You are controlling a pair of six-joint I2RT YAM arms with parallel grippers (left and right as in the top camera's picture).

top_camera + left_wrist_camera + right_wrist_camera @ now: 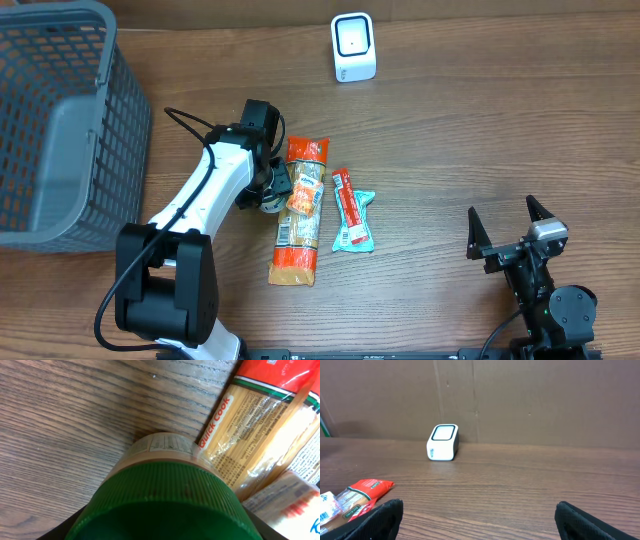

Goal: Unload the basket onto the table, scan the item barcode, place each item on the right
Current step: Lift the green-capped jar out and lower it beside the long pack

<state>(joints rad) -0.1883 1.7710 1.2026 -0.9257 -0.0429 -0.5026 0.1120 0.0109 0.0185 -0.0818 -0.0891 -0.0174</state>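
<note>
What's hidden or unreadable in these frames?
- Barcode on the jar: the left wrist view shows only the green lid and a sliver of label. In the overhead view the left gripper covers it.
- Grip on the jar: finger contact is cut off by the left wrist view's bottom edge.
- Print on the small packet: too small in the overhead view.
- Basket: cut off by the overhead view's left edge.

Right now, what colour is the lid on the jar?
The lid is dark green, with ridges around its side. The left wrist view shows it best.
</note>
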